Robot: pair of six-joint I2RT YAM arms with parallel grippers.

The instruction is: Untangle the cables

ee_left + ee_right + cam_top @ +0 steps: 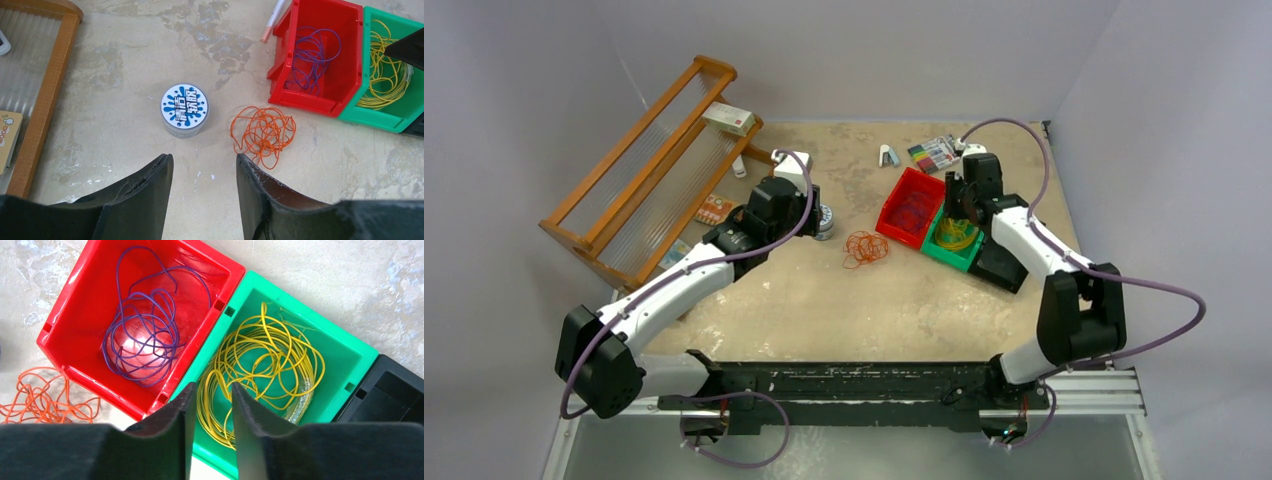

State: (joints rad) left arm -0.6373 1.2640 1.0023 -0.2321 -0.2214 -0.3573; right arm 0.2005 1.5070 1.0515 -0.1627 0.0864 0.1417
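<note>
An orange cable tangle (865, 248) lies loose on the table; it also shows in the left wrist view (263, 134) and at the left edge of the right wrist view (45, 402). A yellow cable coil (262, 360) lies in the green bin (954, 240). A purple cable (145, 337) lies in the red bin (911, 207). My left gripper (204, 160) is open and empty, above the table, left of the orange tangle. My right gripper (212, 387) is open and empty, above the green bin's near-left part.
A round white-and-blue tin (184, 108) stands left of the orange tangle. A wooden rack (649, 165) fills the back left. A black bin (385, 397) adjoins the green one. A marker pack (932, 153) and small items lie at the back.
</note>
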